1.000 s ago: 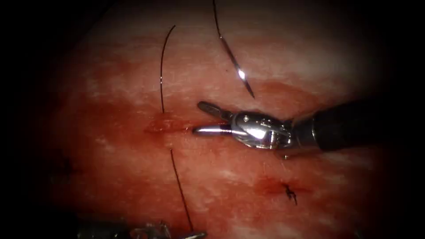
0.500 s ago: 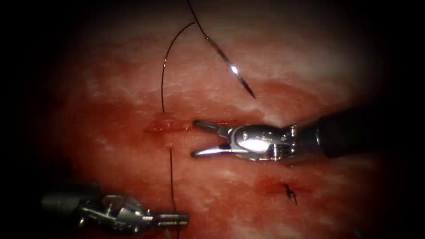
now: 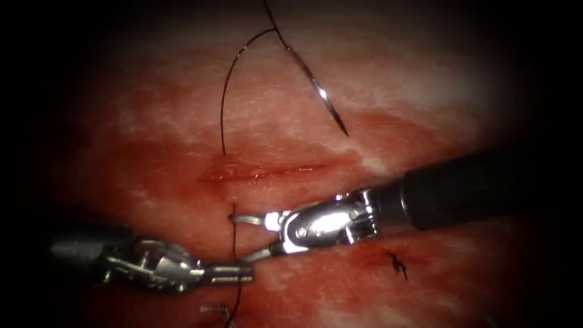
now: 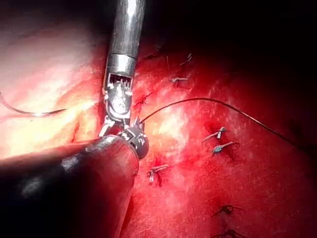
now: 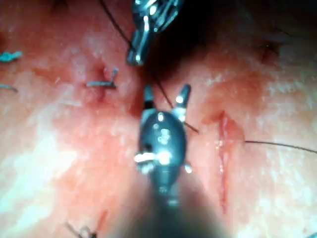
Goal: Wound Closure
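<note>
step: thread handling below cut (image 3: pixel 267 173) | left tool (image 3: pixel 234 274) pinching thread (image 3: pixel 233 243) | right tool (image 3: pixel 250 237) spread, straddling thread, empty | needle (image 3: pixel 322 97) free on tissue (image 3: pixel 425 91) toward far edge | next: needs clean bite on strand

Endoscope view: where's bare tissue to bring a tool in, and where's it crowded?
Free: the tissue right of the needle and above the right tool; also left of the thread, above the left tool. Crowded: below the cut, where open right jaws straddle the thread and the left tool's shut jaws hold it.
</note>
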`<state>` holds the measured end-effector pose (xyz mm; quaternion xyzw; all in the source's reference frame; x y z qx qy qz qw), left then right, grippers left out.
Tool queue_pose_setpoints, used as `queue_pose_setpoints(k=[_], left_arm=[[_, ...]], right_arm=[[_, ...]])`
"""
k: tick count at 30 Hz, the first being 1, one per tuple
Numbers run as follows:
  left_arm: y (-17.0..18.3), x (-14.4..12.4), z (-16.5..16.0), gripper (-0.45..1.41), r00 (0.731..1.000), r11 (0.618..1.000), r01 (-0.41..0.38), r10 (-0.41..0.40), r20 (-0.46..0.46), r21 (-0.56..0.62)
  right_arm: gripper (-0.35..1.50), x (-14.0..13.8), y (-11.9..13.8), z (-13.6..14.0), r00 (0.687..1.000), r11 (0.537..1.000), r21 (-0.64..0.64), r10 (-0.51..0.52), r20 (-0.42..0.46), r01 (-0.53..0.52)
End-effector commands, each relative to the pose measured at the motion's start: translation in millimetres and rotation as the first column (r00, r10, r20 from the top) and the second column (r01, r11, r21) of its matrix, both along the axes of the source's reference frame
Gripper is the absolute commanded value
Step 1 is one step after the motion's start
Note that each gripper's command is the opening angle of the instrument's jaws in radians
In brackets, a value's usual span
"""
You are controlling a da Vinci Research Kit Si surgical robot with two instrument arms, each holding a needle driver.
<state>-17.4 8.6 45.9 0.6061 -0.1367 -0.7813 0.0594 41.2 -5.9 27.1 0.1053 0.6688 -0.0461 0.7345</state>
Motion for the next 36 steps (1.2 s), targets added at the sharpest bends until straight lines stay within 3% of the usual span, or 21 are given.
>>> queue_pose_setpoints(k=[1,5,9,12,13,18,19,21,23,28,32,36], left_arm=[[-0.4,-0.5,0.6,-0.45,1.0,1.0,-0.001,0.001,-0.001,0.001],[-0.3,-0.4,0.7,-0.45,1.0,1.0,0.0,0.0,-0.001,0.002],[-0.2,-0.2,0.7,-0.45,1.0,1.0,0.001,-0.001,-0.002,0.002],[-0.3,-0.2,0.7,-0.45,1.0,1.0,0.001,-0.001,-0.003,0.002],[-0.4,-0.2,0.4,-0.45,1.0,1.0,0.002,-0.002,-0.004,0.003],[-0.7,-0.4,-0.3,-0.45,1.0,1.0,0.004,-0.004,-0.006,0.003],[-0.6,-0.4,-0.3,-0.01,1.0,1.0,0.015,-0.015,-0.008,0.027],[-0.4,-0.5,-0.7,0.68,0.999,0.994,0.048,-0.046,-0.016,0.097],[-0.7,-0.8,-1.3,0.79,0.998,0.993,0.056,-0.054,-0.022,0.102],[-1.4,-0.9,-2.7,0.81,0.998,0.993,0.068,-0.069,0.001,0.098],[-0.5,1.3,-5.1,0.81,0.987,0.987,0.128,-0.136,0.087,0.096],[-1.0,1.4,-7.8,0.79,0.976,0.986,0.134,-0.148,0.159,0.096]], right_arm=[[1.06,0.9,-0.6,0.2,1.0,1.0,-0.01,-0.002,-0.003,0.002],[0.95,1.2,-0.9,-0.7,1.0,0.999,-0.035,-0.002,-0.018,0.002],[0.59,1.1,-0.8,-1.6,1.0,0.999,-0.035,-0.001,-0.027,0.0],[0.14,1.1,-0.8,-1.7,1.0,0.999,-0.04,0.0,-0.031,-0.002],[-0.35,1.0,-0.9,-1.6,0.999,0.998,-0.058,-0.001,-0.038,-0.002],[-0.35,0.7,-1.0,-1.5,0.999,0.998,-0.061,-0.026,-0.024,0.024],[-0.35,0.6,-0.8,-1.4,0.999,0.998,-0.06,-0.027,-0.022,0.026],[-0.35,0.3,0.0,-1.0,1.0,0.998,-0.066,-0.012,-0.01,0.011],[-0.35,-0.1,1.5,-0.5,1.0,1.0,-0.022,0.016,0.019,-0.015],[-0.35,-0.9,4.5,0.6,0.998,0.998,0.038,0.043,0.047,-0.045],[-0.35,-1.3,5.8,2.6,0.997,0.998,0.036,0.056,0.055,-0.058],[-0.35,-1.7,7.3,4.9,0.995,0.997,0.031,0.072,0.07,-0.074]])
